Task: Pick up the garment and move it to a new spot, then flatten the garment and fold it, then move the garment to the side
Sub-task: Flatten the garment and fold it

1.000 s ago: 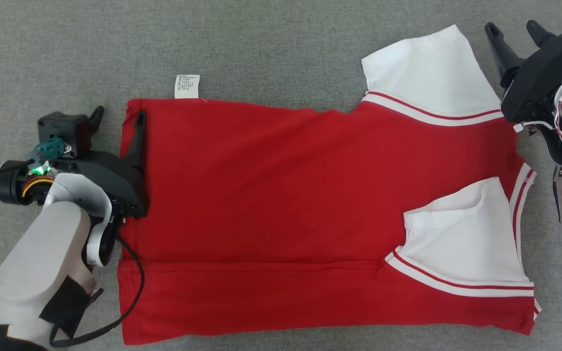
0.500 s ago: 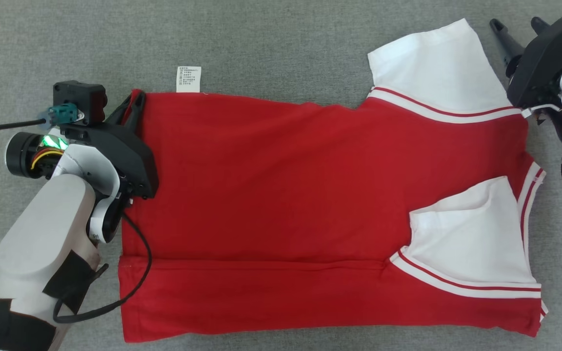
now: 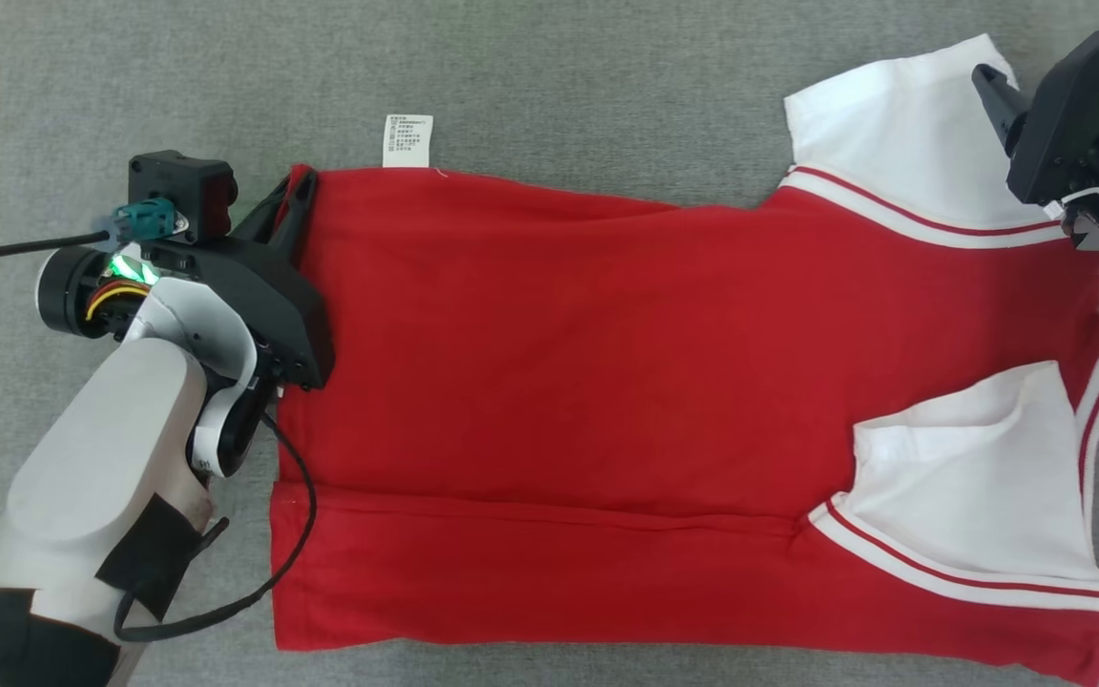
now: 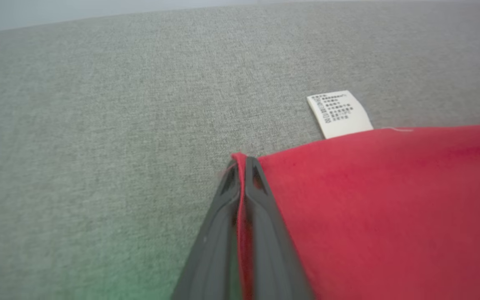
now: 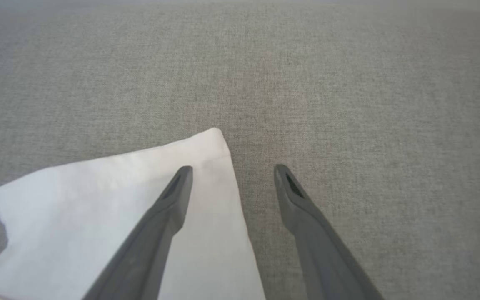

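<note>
Mostly flat, the red, white-sleeved garment (image 3: 607, 382) has its corner pinched by left jaws; right jaws gape.

Pale left forearm (image 3: 101, 477) banded with black tape, black cable (image 3: 309, 520) looping — matte black left claw (image 3: 294, 186), green light (image 3: 125, 270) glowing.

Grey woven fabric surface (image 3: 549, 76), flat, even weave; paler band (image 4: 15, 12) past far edge

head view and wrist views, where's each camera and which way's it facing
Head view: from the head, down onto the shirt; both arms show.
Left wrist view: wrist-mounted, along the shut left jaws pinching the shirt's corner.
Right wrist view: wrist-mounted, along the open right jaws straddling the white sleeve's edge.
Head and left wrist views share the label.
</note>
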{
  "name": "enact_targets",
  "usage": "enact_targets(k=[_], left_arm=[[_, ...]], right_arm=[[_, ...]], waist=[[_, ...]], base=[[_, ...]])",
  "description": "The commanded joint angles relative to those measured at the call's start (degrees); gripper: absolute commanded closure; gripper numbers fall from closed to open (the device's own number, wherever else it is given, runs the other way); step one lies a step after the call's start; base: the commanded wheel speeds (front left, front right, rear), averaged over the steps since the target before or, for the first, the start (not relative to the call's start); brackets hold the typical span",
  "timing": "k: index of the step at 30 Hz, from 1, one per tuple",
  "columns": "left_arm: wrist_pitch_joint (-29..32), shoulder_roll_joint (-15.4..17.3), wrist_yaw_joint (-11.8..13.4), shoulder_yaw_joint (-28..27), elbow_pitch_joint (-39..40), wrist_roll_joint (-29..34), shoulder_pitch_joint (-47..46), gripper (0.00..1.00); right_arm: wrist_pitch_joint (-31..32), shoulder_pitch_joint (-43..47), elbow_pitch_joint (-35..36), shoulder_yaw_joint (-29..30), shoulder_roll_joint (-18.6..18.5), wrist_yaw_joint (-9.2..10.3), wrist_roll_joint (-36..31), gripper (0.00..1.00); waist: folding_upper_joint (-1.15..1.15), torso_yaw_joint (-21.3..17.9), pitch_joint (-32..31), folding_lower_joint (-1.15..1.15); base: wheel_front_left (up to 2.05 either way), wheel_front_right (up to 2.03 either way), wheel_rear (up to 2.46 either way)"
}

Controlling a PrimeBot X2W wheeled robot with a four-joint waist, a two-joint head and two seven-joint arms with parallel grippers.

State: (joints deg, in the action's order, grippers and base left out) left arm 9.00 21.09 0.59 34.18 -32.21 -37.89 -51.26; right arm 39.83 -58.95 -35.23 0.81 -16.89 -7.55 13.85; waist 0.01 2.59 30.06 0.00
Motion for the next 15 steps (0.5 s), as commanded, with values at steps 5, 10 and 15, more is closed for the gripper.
enact_targets(k=[5, 10, 15], left_arm=[[0.78, 0.54, 0.96, 0.73, -0.09, 0.01, 3.02, 1.0], [0.08, 0.16, 0.93, 1.14, 1.13, 0.22, 2.97, 1.0], [-0.89, -0.2, 0.4, 1.22, 1.44, 0.06, 2.39, 1.0]], right_arm=[[-0.54, 1.07, -0.24, -0.87, -1.29, 0.16, -1.24, 0.0], [-0.43, 1.04, -1.79, -0.72, -1.29, 0.16, -2.49, 0.1], [-0.84, 0.53, -2.71, -1.11, -0.71, 0.16, -2.99, 1.0]], waist=[[-0.01, 1.26, 0.4, 0.0], [-0.01, 1.77, 0.54, 0.0], [-0.01, 1.78, 0.73, 0.0]], base=[[0.0, 0.0, 0.0], [0.0, 0.0, 0.0], [0.0, 0.0, 0.0]])
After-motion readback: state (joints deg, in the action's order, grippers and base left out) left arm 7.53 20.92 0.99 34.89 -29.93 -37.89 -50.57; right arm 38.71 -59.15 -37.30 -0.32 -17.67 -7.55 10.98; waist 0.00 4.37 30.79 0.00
